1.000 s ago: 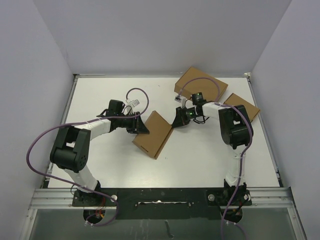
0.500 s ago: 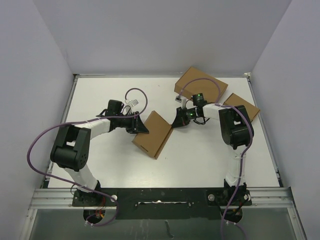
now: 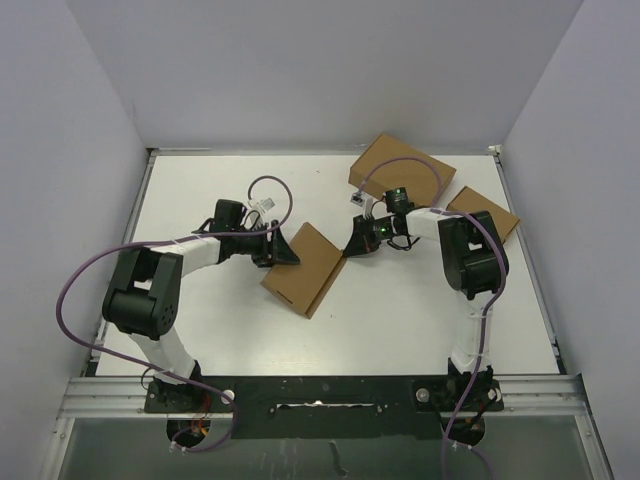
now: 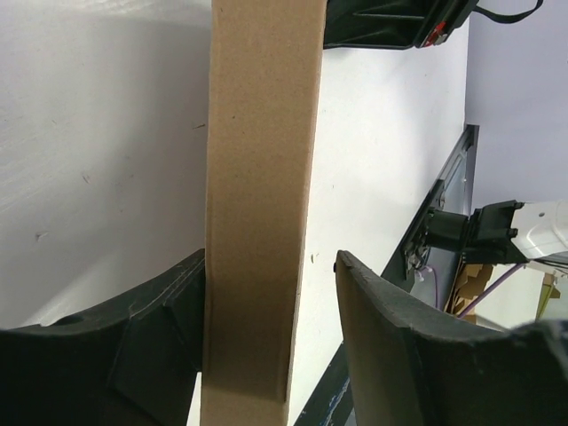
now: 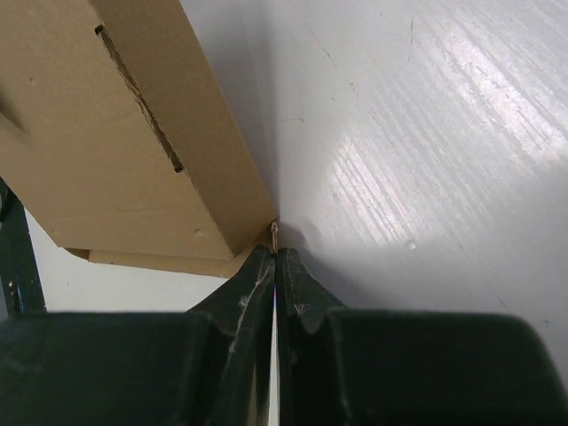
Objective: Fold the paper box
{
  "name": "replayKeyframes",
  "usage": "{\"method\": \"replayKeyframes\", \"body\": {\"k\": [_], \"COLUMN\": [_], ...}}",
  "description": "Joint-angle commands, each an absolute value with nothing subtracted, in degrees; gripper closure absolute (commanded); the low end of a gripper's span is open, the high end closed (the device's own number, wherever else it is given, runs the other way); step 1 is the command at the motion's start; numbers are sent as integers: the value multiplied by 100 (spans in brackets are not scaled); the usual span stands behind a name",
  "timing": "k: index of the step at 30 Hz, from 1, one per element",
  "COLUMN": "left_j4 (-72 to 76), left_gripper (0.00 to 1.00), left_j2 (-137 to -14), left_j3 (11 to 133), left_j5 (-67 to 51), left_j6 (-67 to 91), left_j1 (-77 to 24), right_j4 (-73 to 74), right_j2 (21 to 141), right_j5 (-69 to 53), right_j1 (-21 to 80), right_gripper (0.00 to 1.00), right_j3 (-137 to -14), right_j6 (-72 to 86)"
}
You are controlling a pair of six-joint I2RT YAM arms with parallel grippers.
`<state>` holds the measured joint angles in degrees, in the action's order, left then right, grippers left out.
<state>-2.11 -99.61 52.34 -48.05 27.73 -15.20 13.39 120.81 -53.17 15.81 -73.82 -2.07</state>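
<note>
The left end effector (image 4: 271, 266) has just loosened: its jaws now stand released astride an edge of the paper box (image 4: 262, 133), with one finger clear of it. The right end effector (image 5: 275, 253) has clenched on the box's corner. This probably means a regrasp before further folding. The box sits mid-counter (image 3: 400, 300), a white surface enclosed by pale walls (image 3: 320, 70).

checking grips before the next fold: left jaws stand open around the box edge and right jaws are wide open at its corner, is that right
Not quite: the right jaws are shut, tips pinched on a corner of the paper box, as the right wrist view shows. The left jaws do stand open around the box edge.
</note>
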Motion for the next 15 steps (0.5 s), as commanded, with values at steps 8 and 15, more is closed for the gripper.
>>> {"method": "replayKeyframes", "body": {"k": [8, 15], "left_j4": [123, 106], "left_gripper": [44, 44], "left_j2": [-10308, -10449], "left_j3": [5728, 5999], "left_j5": [-4945, -5016], "left_j6": [2785, 2782], "left_j1": [-1494, -1495], "right_j4": [1307, 1292], "right_j2": [11660, 11578], "right_j5": [-5291, -5243], "right_j1": [1626, 1655], "right_gripper": [100, 100], "right_j3": [-7313, -7304], "right_j6": [-263, -367]}}
